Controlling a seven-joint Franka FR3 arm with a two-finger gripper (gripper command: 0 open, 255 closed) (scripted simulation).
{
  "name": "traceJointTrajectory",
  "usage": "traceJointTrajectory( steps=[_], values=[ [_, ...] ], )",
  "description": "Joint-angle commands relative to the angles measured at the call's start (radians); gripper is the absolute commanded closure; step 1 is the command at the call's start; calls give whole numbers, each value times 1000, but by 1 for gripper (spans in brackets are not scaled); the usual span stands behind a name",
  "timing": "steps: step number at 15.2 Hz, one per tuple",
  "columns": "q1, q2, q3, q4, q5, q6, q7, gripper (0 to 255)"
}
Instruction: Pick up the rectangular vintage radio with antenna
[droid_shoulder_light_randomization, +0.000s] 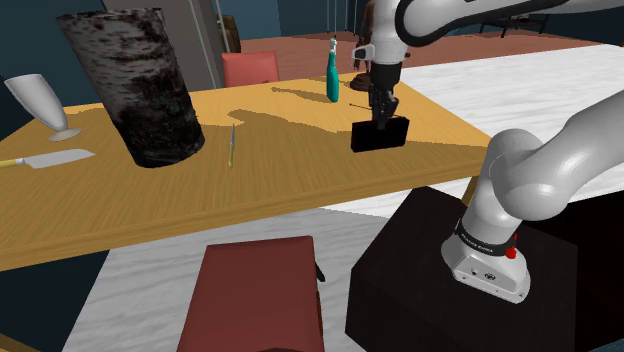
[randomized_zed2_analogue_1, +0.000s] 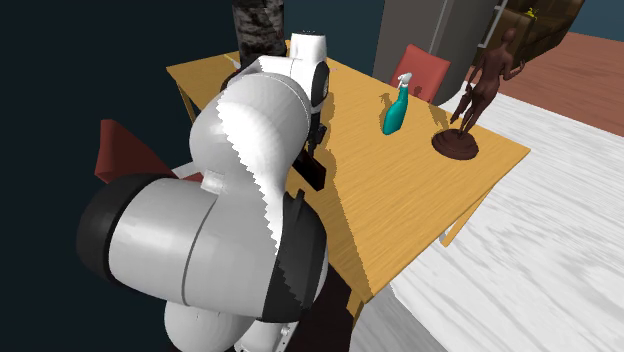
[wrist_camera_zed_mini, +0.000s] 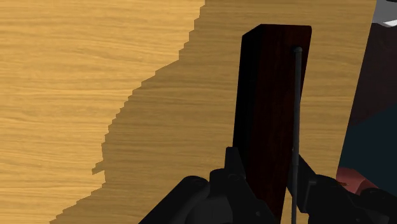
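The radio (droid_shoulder_light_randomization: 380, 134) is a dark rectangular box near the wooden table's (droid_shoulder_light_randomization: 300, 170) edge closest to the stand. In the wrist view it shows a dark reddish-brown wood face (wrist_camera_zed_mini: 270, 95) with a thin grey antenna (wrist_camera_zed_mini: 297, 108) lying along it. My black gripper (droid_shoulder_light_randomization: 383, 112) comes down on it from above. Its fingers (wrist_camera_zed_mini: 233, 167) clasp the radio's two sides, so my gripper (wrist_camera_zed_mini: 267, 170) is shut on it. I cannot tell whether the radio still touches the table. In the second exterior view my own arm hides most of the radio (randomized_zed2_analogue_1: 316, 176).
A teal spray bottle (droid_shoulder_light_randomization: 332, 72) stands well away from the radio, near the table's far edge. A big dark bark-covered cylinder (droid_shoulder_light_randomization: 135, 90), a white goblet (droid_shoulder_light_randomization: 40, 100), a knife (droid_shoulder_light_randomization: 50, 160) and a thin tool (droid_shoulder_light_randomization: 232, 145) lie toward the shoulder view's left. A brown figurine (randomized_zed2_analogue_1: 480, 95) stands at a table corner. Red chairs (droid_shoulder_light_randomization: 260, 295) flank the table.
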Motion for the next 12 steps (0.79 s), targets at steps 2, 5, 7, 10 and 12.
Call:
traceJointTrajectory(
  steps=[2, 5, 7, 10, 12],
  values=[
    [3, -3, 8, 36, 6, -39, 3, 255],
    [5, -2, 13, 77, 11, -79, 3, 255],
    [7, 0, 17, 105, 14, -105, 3, 255],
    [10, 5, 21, 148, 18, -143, 3, 255],
    [10, 5, 22, 150, 18, -145, 3, 255]
  ],
)
